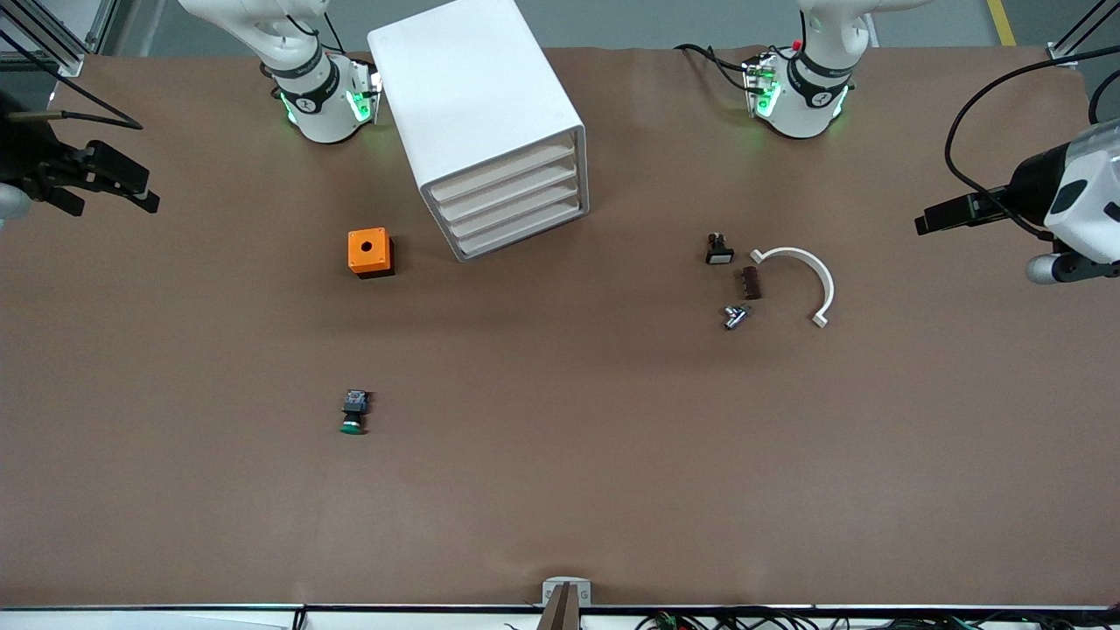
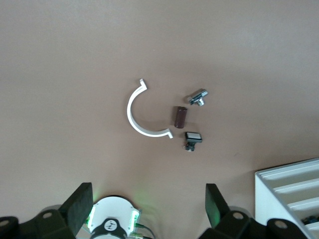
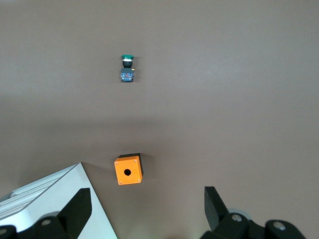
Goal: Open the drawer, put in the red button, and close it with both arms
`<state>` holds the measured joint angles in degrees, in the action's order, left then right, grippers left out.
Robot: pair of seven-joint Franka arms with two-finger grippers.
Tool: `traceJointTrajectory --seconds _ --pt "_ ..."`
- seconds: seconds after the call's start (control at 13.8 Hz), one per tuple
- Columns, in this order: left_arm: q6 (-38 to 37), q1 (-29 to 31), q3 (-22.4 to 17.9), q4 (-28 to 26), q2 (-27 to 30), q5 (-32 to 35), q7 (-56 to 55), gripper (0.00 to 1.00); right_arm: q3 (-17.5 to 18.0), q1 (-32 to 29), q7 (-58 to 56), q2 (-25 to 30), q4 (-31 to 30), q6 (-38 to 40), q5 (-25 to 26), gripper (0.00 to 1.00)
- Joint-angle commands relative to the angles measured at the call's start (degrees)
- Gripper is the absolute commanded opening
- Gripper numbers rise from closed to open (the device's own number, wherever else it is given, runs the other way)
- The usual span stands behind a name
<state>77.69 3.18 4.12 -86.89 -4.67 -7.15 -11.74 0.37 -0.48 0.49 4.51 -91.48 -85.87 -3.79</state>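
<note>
The white cabinet [image 1: 477,96] stands between the two arm bases, and its four beige-fronted drawers [image 1: 512,206] are all shut. It also shows in the left wrist view [image 2: 291,191] and in the right wrist view [image 3: 50,199]. The red button is not in view. My right gripper [image 1: 118,203] is open and empty, up in the air over the right arm's end of the table; its fingers [image 3: 79,209] stand wide apart. My left gripper [image 1: 929,223] is open and empty over the left arm's end; its fingers [image 2: 79,206] stand wide apart.
An orange box with a hole [image 1: 369,252] sits beside the cabinet, toward the right arm's end. A green-capped button [image 1: 353,413] lies nearer to the front camera. A black switch with a white face [image 1: 719,249], a brown part [image 1: 751,283], a silver part [image 1: 734,317] and a white arc [image 1: 801,280] lie toward the left arm's end.
</note>
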Motion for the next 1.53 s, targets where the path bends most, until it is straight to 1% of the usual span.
traceJointTrajectory --seconds 0.0,0.07,0.22,0.29,0.36,0.58,0.8,0.87,1.16,1.38,1.45 --pt "6.2 -3.6 -5.7 -10.6 7.3 1.3 4.5 0.99 -0.2 0.2 0.4 1.3 -1.3 -1.0 0.1 1.00" --pt "9.0 -3.8 -5.9 -14.1 9.1 2.0 5.1 0.99 -0.2 0.3 0.4 1.3 -1.4 -1.1 1.1 1.00" --pt "17.2 -4.0 -5.8 -22.0 13.2 2.4 5.3 0.99 -0.1 1.0 0.4 1.4 -1.4 -1.5 3.9 1.00" --pt "20.0 -4.0 -5.8 -24.4 14.6 2.4 5.5 0.99 -0.1 1.0 0.5 1.4 -1.5 -1.6 4.0 1.00" --pt "21.1 -4.0 -5.8 -24.5 14.8 2.5 5.6 0.99 -0.1 0.9 0.5 1.4 -1.6 -1.6 4.0 1.00" --pt "21.7 -4.1 -5.0 -21.8 15.0 4.0 5.6 0.99 -0.1 0.9 0.5 1.4 -1.6 -1.5 4.0 1.00" --pt "21.2 -3.7 -2.9 -19.8 15.9 5.0 5.4 0.99 -0.2 0.8 0.5 1.3 -1.8 -1.6 3.2 1.00" --pt "20.7 -3.7 -3.1 -18.8 16.0 5.0 5.5 0.99 -0.2 0.8 0.5 1.3 -1.8 -1.6 3.1 1.00" --pt "14.6 -3.6 -3.2 -12.8 16.0 5.0 5.5 0.99 -0.3 0.7 0.5 1.3 -1.9 -1.8 2.6 1.00" --pt "14.1 -3.7 -3.1 -9.5 15.4 5.0 5.2 0.99 -0.4 0.6 0.5 1.3 -2.1 -1.8 1.8 1.00" --pt "13.9 -3.8 -3.1 -9.4 15.3 5.0 5.1 0.99 -0.5 0.4 0.4 1.3 -2.5 -1.8 1.6 1.00"
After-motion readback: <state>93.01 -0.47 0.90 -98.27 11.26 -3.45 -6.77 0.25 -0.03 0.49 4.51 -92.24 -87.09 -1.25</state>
